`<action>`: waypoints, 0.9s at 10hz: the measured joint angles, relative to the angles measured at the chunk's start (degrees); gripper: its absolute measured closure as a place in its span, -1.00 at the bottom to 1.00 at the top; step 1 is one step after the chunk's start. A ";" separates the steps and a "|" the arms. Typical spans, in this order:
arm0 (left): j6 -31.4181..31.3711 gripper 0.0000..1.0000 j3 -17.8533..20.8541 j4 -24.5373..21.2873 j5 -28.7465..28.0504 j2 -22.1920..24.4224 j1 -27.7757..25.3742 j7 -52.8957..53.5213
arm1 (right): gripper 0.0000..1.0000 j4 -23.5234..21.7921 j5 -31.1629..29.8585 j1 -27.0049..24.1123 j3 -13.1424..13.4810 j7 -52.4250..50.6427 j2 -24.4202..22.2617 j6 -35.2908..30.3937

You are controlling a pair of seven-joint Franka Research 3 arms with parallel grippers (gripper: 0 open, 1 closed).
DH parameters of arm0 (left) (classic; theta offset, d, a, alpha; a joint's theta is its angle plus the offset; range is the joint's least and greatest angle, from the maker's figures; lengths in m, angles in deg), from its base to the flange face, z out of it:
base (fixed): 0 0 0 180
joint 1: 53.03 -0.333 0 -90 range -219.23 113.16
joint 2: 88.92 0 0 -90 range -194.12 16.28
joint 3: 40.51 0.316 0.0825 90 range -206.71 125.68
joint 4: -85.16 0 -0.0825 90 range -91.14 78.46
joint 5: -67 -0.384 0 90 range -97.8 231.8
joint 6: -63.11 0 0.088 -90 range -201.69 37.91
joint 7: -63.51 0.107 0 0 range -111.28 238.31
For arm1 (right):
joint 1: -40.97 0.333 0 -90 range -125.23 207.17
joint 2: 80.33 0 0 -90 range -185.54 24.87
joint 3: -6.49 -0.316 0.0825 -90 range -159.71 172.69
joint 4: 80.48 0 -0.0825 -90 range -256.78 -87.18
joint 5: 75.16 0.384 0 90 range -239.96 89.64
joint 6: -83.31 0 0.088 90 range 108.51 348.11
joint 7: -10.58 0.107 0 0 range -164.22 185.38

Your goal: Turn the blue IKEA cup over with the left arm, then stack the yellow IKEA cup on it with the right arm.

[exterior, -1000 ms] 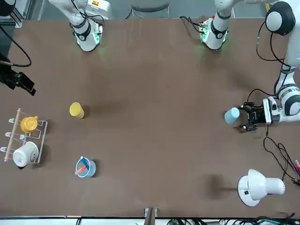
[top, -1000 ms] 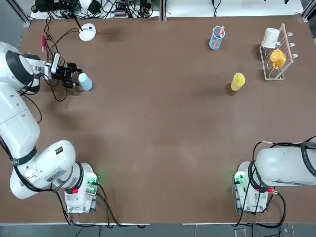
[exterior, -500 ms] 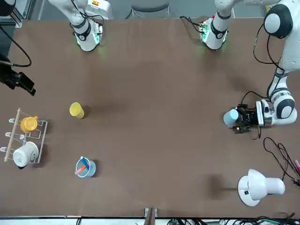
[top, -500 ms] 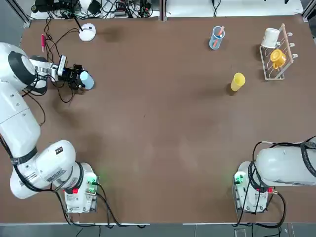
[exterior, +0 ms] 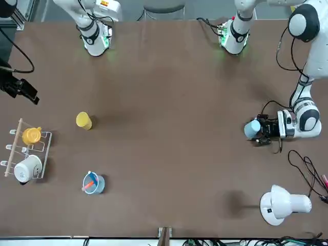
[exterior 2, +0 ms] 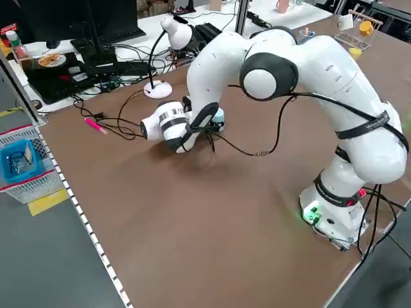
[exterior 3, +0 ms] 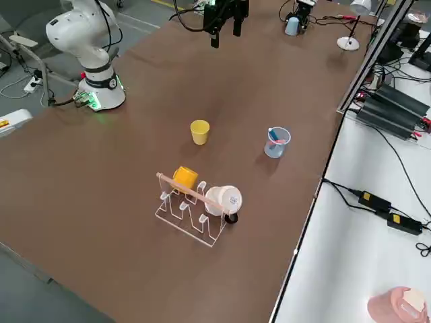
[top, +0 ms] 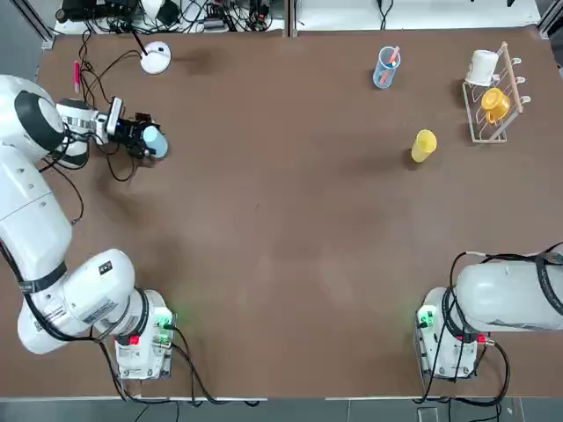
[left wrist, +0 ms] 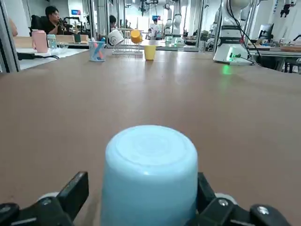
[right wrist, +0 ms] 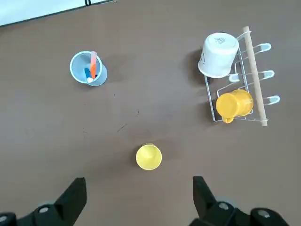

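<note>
Your left end effector (left wrist: pixel 143 176) is low over the left part of the desk (top: pixel 281 264), its fingers set wide with the blue cup (left wrist: pixel 149 179) between them. In the left wrist view there is a visible gap on one side of the cup; on the other, the finger meets the cup's outline, and you cannot tell whether it touches. The cup's long axis is upright, square to the desk, with the closed base up and the mouth down, so the turning over looks done. The left arm is by far the nearer one. The next move probably calls for you to take the left end effector a little further forward along the line of its fingers; any sideways drift could nudge or tip the cup.

The cup is pale sky-blue, smooth and opaque, with a rounded edge around its flat base.

Your right end effector (right wrist: pixel 139 180) hangs apart over the right side, fingers wide and holding nothing. The yellow cup (right wrist: pixel 148 157) stands ahead of it, below the line of its open fingers, with its mouth up, between the pen cup (right wrist: pixel 88 68) and the rack (right wrist: pixel 257 80). It is bright yellow and tapered. You will likely have to turn it mouth down to sleeve it over the blue one.
</note>
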 joint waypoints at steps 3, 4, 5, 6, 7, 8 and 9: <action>-1.07 -0.89 -0.74 -0.44 0.07 -0.06 0.02 0.05 | -1.00 0.00 0.00 0.00 0.00 0.00 0.00 0.00; -1.10 -0.89 -0.78 -0.55 0.07 -0.06 0.02 0.05 | -1.00 0.00 0.00 0.00 0.00 0.00 0.00 0.00; -1.17 -0.84 -0.80 -0.63 0.07 -0.07 0.02 0.05 | -1.00 0.00 0.00 0.00 0.00 0.00 0.00 0.00; -1.21 -0.63 -0.82 -0.68 0.07 -0.07 0.02 0.06 | -1.00 0.00 0.00 0.00 0.00 0.00 0.00 0.00; -1.25 -0.59 -0.88 -0.69 0.07 -0.07 0.02 0.08 | -1.00 0.00 0.00 0.00 0.00 0.00 0.00 0.00; -1.30 -0.55 -1.02 -0.67 0.07 -0.06 0.01 0.28 | -1.00 0.00 0.00 0.00 0.00 0.00 0.00 0.00; -1.38 -0.51 -1.20 -0.56 0.07 -0.06 0.01 0.47 | -1.00 0.00 0.00 0.00 0.00 0.00 0.00 0.00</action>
